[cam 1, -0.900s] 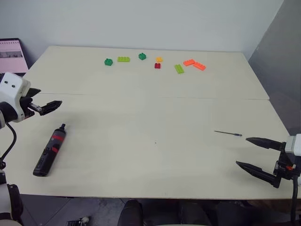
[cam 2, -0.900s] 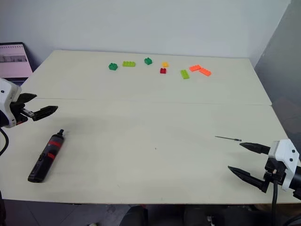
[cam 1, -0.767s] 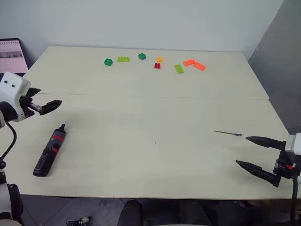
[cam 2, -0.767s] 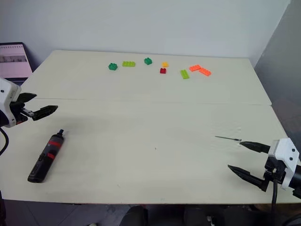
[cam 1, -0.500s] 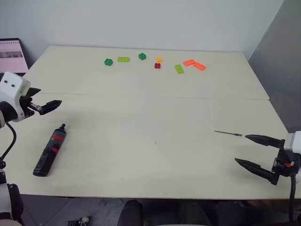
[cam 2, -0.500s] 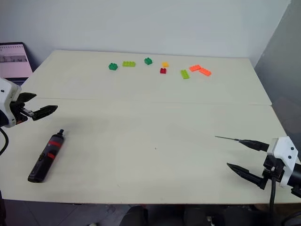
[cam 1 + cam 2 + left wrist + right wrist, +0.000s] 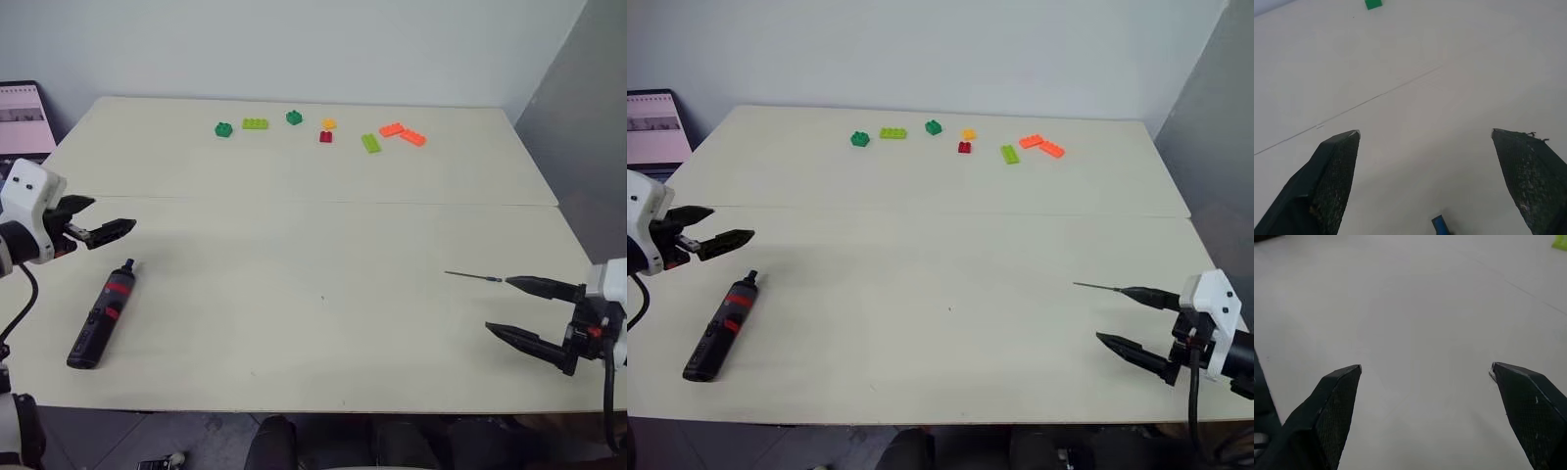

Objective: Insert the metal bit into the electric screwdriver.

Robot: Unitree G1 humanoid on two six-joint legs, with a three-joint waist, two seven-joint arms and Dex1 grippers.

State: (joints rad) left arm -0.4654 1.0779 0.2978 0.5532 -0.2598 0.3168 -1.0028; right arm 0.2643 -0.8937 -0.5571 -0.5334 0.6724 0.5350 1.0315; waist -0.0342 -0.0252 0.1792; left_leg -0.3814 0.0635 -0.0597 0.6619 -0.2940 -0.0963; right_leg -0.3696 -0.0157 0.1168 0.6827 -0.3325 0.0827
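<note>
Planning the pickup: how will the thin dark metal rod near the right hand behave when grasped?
The thin dark metal rod looks straight, so probably stiff. It lies flat on the pale table, so wide fingertips may struggle to get under it. Being round and slender, it would likely roll if nudged sideways.

The counter (image 7: 323, 245) is plain cream. The electric screwdriver (image 7: 102, 313) is black with red bands. The metal bit (image 7: 473, 277) is dark grey. Each hand, left hand (image 7: 108, 233) and right hand (image 7: 509, 305), has black fingers on a white housing. Toy bricks at the far side come in dark green (image 7: 223, 129), lime green (image 7: 256, 123), yellow (image 7: 329, 123), red (image 7: 325, 137) and orange (image 7: 403, 133).
</note>
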